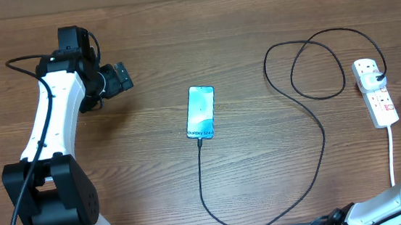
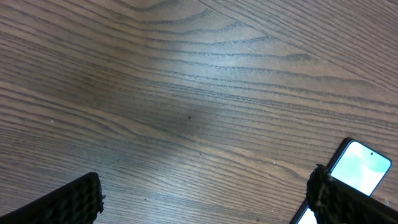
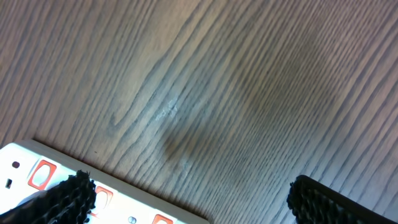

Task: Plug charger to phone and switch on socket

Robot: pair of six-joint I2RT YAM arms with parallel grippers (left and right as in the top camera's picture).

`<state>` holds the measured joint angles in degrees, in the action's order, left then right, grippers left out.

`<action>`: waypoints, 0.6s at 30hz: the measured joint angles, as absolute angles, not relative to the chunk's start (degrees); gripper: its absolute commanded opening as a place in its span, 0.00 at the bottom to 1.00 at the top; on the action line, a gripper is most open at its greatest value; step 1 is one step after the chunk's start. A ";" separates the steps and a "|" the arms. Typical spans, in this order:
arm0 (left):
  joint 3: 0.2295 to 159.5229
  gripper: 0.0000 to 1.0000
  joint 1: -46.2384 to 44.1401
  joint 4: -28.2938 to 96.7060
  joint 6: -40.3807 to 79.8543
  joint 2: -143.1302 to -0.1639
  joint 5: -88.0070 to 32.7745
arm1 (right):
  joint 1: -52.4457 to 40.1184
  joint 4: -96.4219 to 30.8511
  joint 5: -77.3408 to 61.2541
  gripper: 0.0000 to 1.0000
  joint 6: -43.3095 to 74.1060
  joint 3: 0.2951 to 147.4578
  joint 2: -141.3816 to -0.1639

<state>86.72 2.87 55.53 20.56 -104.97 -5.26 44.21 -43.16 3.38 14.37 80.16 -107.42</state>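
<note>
Bearing phone and socket, wood-grain table

Left of phone: bare table, open passage | phone's near end: cable attached, runs toward near edge, sweeps right | beside power strip: cable loops cross the approach | strip's near end: white cord trails to near edge

Wooden table: phone, charger, socket
</note>
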 measured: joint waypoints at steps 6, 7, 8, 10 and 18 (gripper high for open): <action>86.72 1.00 2.87 55.53 20.53 -104.97 -5.26 | 44.21 -42.09 3.36 0.99 12.82 80.16 -107.42; 86.72 1.00 2.87 55.53 20.56 -104.97 -5.26 | 44.21 -42.09 3.36 0.99 12.78 80.16 -107.42; 86.72 1.00 2.87 55.53 20.56 -104.97 -5.26 | 44.21 -42.09 3.36 0.99 12.60 80.16 -107.42; 86.72 1.00 2.87 55.53 20.53 -104.97 -5.26 | 44.21 -42.06 3.36 1.00 12.40 80.16 -107.42; 86.72 1.00 2.87 55.53 20.56 -104.97 -5.26 | 44.21 -42.41 3.36 1.00 12.14 80.16 -107.42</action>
<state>86.72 2.87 55.53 20.56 -104.97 -5.26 44.21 -42.41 3.36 12.14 80.16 -107.42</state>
